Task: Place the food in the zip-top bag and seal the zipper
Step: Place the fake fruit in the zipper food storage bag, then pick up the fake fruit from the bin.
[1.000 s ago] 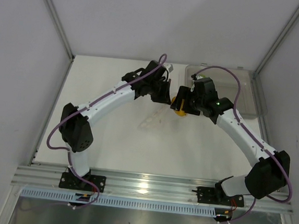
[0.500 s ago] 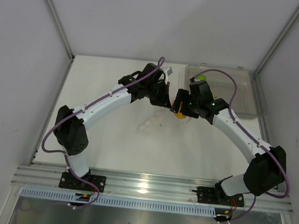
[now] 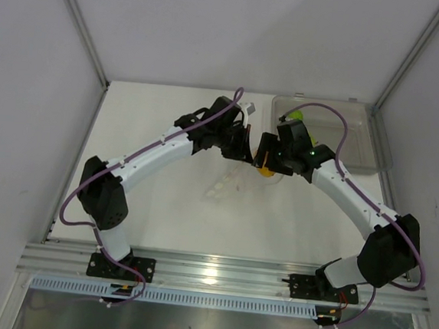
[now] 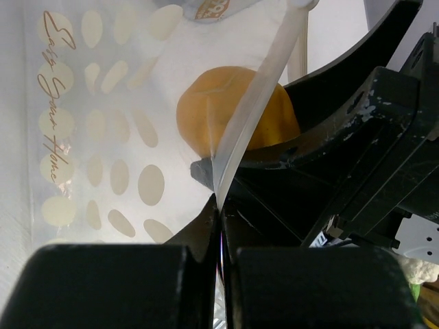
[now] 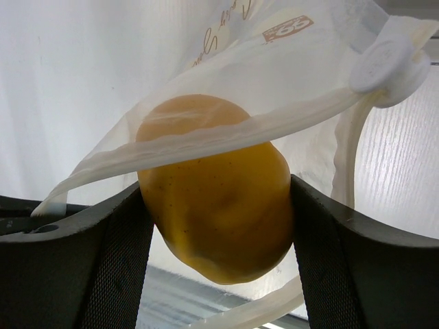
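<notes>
Left gripper [image 3: 236,147], just left of centre in the overhead view, clenched on the mouth edge of the zip-top bag [image 3: 224,185]; rest of the bag hanging down and left over the table [image 3: 169,214]. Same gripper [image 4: 221,236] at bottom centre of the left wrist view, fingers pressed together with the zipper [image 4: 255,113] strip pinched between them; dotted bag face [image 4: 103,137] filling the left of the frame.

Directly to its right, touching the bag mouth, right gripper [image 3: 264,159] grasping the orange piece [image 3: 263,167]. In the right wrist view, gripper [image 5: 216,205] with one finger on each side of the orange piece [image 5: 216,205]; bag edge [image 5: 274,75] draped across the fruit's top, upper part seen through the film, lower part bare.

At upper right of the overhead view, rigid clear tray [image 3: 360,142] holding two green pieces [image 3: 294,116], partly hidden behind the right arm.
</notes>
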You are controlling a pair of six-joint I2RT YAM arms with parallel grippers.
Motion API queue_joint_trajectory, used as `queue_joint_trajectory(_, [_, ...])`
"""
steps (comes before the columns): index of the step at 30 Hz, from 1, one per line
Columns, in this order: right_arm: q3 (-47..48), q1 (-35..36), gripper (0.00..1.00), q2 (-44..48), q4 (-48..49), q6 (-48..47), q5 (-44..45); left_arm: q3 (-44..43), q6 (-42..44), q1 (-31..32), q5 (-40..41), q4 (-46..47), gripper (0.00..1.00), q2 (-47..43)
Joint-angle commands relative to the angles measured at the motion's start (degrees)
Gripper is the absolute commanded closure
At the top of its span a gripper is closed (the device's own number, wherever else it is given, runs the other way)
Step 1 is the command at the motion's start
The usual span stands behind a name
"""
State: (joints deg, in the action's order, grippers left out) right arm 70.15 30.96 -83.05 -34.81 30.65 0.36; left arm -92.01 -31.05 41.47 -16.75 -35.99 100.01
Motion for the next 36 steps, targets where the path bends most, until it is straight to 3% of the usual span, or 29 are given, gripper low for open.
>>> queue_joint_trajectory(1, [2.53,0.42,0.39,-0.97,-0.35,0.2,1.84,-2.47,-0.33,0.19,0.66,-0.22,0.99,-1.92])
queue_joint_trajectory(2, [3.23,0.42,0.28,-1.5,-0.26,0.02,1.66,-2.74,-0.24,0.19,0.93,-0.66,0.99,-1.83])
queue_joint_trajectory(8, [4.64,0.33,0.01,-1.24,0.0,0.02,1.57,-5.55,-0.77,0.19,1.46,-1.45,0.99,0.36])
queue_joint_trajectory(23, [10.09,-0.63,0.01,4.73,-3.51,-1.91,0.34,-4.85,-0.59,-0.69,4.36,-2.68,0.99,0.1])
queue_joint_trajectory(30, [11.41,-9.85,0.01,10.8,-5.71,-4.11,-5.81,-5.46,0.2,-1.31,6.2,-3.12,0.99,0.28])
queue_joint_trajectory(36, [11.94,-24.18,0.01,5.98,-0.63,-8.05,-11.0,-5.29,-0.15,-1.75,7.09,-2.78,0.99,-0.51])
